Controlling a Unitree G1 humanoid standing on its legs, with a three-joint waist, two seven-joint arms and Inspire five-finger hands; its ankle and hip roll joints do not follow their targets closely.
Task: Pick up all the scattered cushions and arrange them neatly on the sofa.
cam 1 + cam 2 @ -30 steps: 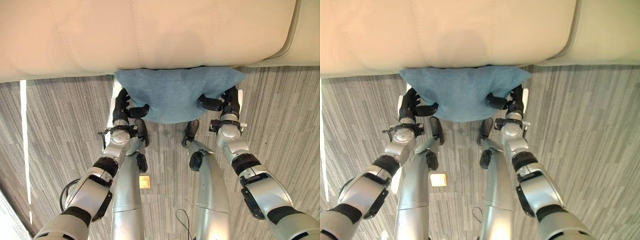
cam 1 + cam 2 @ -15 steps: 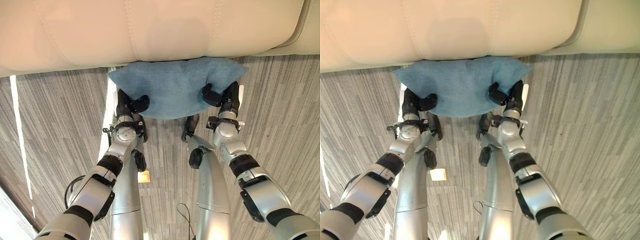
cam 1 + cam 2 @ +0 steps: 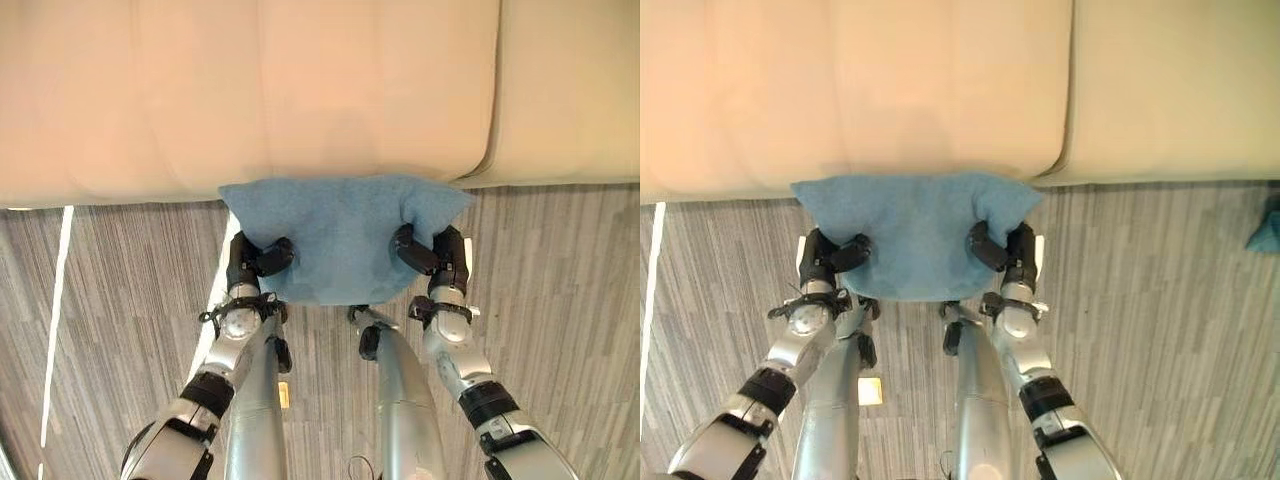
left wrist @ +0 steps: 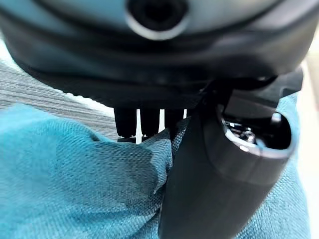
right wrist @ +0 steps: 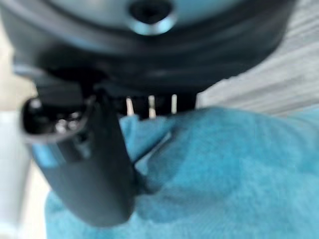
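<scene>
The blue cushion (image 3: pixel 343 235) hangs between both hands, its far edge at the front edge of the cream sofa (image 3: pixel 250 100). The left hand (image 3: pixel 252 262) and right hand (image 3: pixel 432 257) each pinch a side edge, thumb on top and fingers (image 4: pixel 141 123) beneath. Placing it well probably calls for lifting both sides evenly, carrying it well over the seat, then letting go together. Another blue cushion (image 3: pixel 1266 230) lies on the floor at right.

Grey striped plank floor (image 3: pixel 110 300); small yellowish square (image 3: pixel 870 391) lying on it.
</scene>
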